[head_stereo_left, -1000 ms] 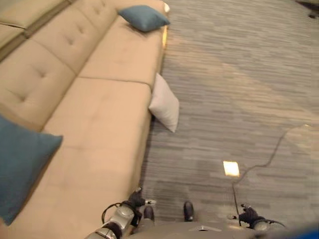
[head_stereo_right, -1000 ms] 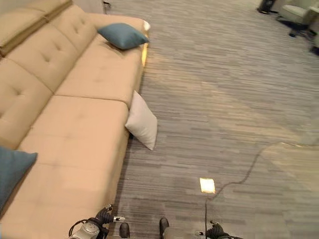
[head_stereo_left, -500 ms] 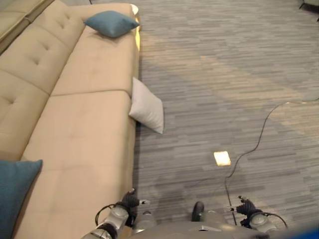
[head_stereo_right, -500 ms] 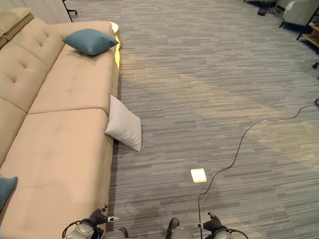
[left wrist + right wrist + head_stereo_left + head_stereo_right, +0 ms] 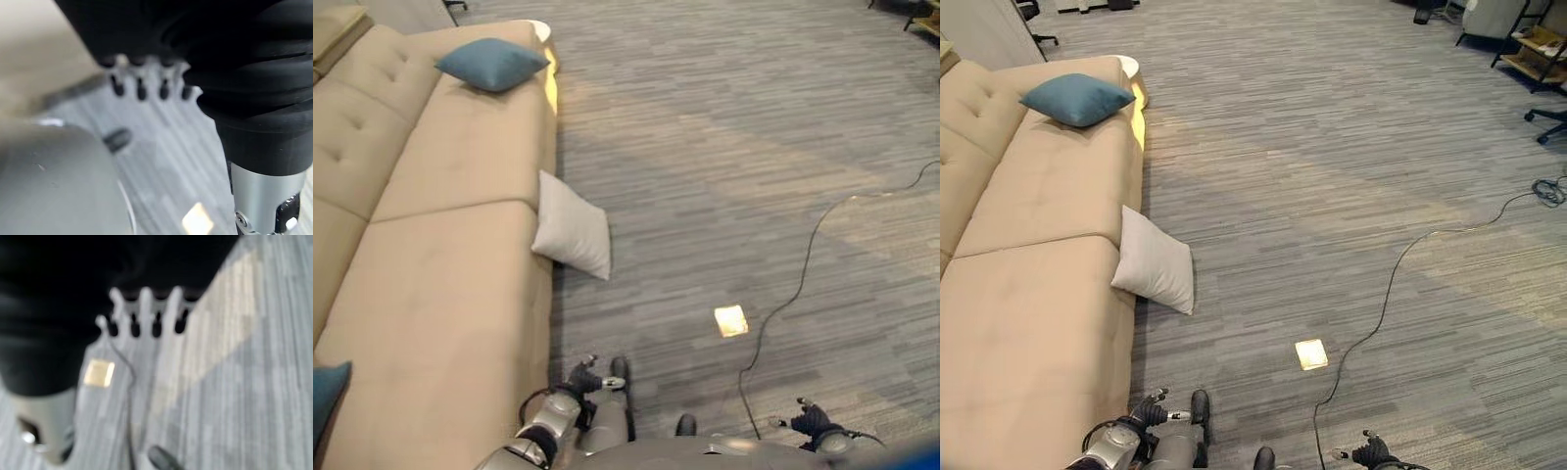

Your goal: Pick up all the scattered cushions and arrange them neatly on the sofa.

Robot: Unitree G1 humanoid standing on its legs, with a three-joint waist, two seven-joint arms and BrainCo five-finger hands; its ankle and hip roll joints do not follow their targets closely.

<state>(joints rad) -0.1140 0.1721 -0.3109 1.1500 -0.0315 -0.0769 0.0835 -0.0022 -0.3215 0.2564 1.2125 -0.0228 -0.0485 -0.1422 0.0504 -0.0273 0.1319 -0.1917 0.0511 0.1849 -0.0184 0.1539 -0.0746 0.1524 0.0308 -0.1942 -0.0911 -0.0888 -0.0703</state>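
Observation:
A white cushion point(image 5: 573, 225) stands on the carpet, leaning against the front of the beige sofa point(image 5: 450, 284). One blue cushion point(image 5: 492, 64) lies on the sofa's far seat, and the corner of a second blue cushion point(image 5: 325, 397) shows on the near seat. My left hand point(image 5: 585, 377) hangs low beside the sofa's front edge, well short of the white cushion. Its fingers point(image 5: 139, 88) are straight and hold nothing. My right hand point(image 5: 811, 421) hangs over the carpet to the right, with its fingers point(image 5: 146, 313) straight and empty.
A small yellowish floor plate point(image 5: 731, 320) is set in the grey carpet to the right of the white cushion. A round white side table point(image 5: 538, 29) stands at the sofa's far end. Chairs and a shelf point(image 5: 1528, 49) stand at the far right.
The camera has swung towards the right, so the sofa and cushions sit further left in the picture. The cushions themselves have not moved. Both hands stay low and empty.

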